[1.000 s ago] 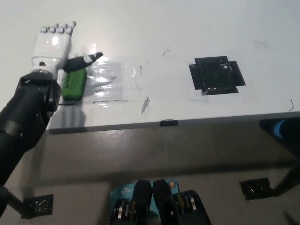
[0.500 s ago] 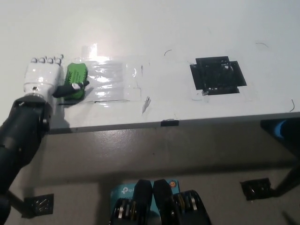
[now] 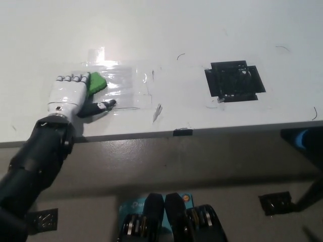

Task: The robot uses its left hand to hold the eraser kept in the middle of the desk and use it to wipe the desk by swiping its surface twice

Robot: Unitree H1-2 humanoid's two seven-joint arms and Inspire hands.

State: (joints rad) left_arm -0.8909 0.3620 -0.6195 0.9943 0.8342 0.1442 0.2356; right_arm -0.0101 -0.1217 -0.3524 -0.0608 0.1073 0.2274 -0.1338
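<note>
1. We see a white desk [image 3: 166, 30] filling the upper part, brightly lit.
2. We note a black tape square [image 3: 234, 81] and a clear shiny film patch [image 3: 126, 85] on it.
3. Below its front edge we see grey floor [image 3: 202, 166].

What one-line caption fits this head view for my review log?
White left hand covers the green rectangular eraser on the white desk, beside glossy clear tape; black tape square lies apart.

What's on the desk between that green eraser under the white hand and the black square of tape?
In the head view, between the green eraser under the left hand and the black tape square lie a shiny clear film patch and faint pen marks.
</note>
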